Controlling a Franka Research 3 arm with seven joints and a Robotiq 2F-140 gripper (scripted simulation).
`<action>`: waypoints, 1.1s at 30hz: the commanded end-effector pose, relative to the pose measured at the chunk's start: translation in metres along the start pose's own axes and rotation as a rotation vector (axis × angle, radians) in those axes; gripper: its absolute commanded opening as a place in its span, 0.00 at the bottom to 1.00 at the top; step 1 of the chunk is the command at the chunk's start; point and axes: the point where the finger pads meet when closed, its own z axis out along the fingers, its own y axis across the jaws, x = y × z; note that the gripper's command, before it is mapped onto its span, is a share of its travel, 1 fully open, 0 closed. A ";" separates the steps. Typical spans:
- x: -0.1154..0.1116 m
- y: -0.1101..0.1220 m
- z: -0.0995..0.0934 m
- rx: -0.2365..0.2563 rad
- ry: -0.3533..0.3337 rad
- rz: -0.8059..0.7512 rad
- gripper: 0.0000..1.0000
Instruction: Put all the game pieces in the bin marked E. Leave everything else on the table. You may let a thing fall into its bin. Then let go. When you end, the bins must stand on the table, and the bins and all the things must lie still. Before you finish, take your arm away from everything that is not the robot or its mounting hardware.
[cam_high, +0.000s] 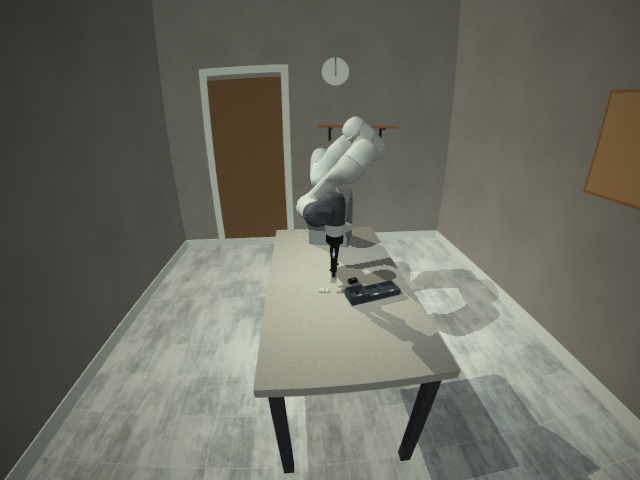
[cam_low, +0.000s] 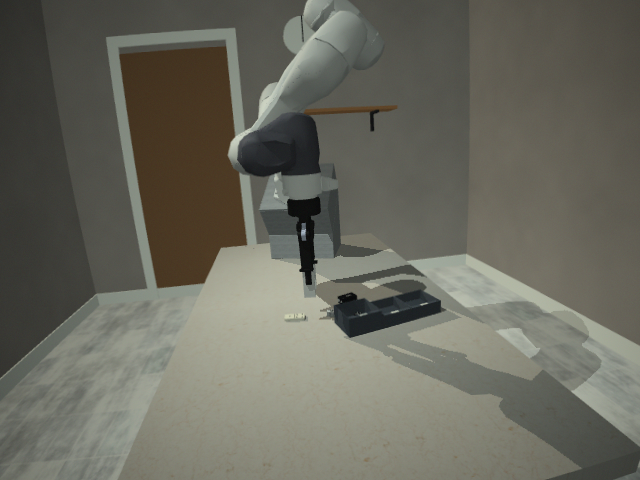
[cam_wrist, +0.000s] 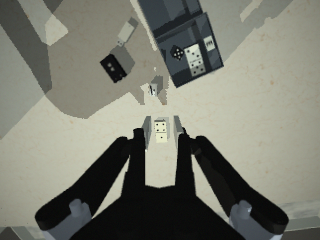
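Your claw (cam_wrist: 161, 134), fingers slightly parted and holding nothing, hangs above the desk (cam_low: 320, 392). The pale domino (cam_wrist: 160, 131) lies directly beneath, framed between the fingertips, long axis running twelve to six. The bin (cam_wrist: 212, 52) sits toward one o'clock in the wrist view.
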 end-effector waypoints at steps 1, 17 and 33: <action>-0.029 -0.002 0.001 -0.025 0.001 -0.069 0.25; -0.050 -0.006 0.001 -0.025 0.001 -0.069 0.25; -0.047 -0.006 0.001 -0.025 0.001 -0.069 0.25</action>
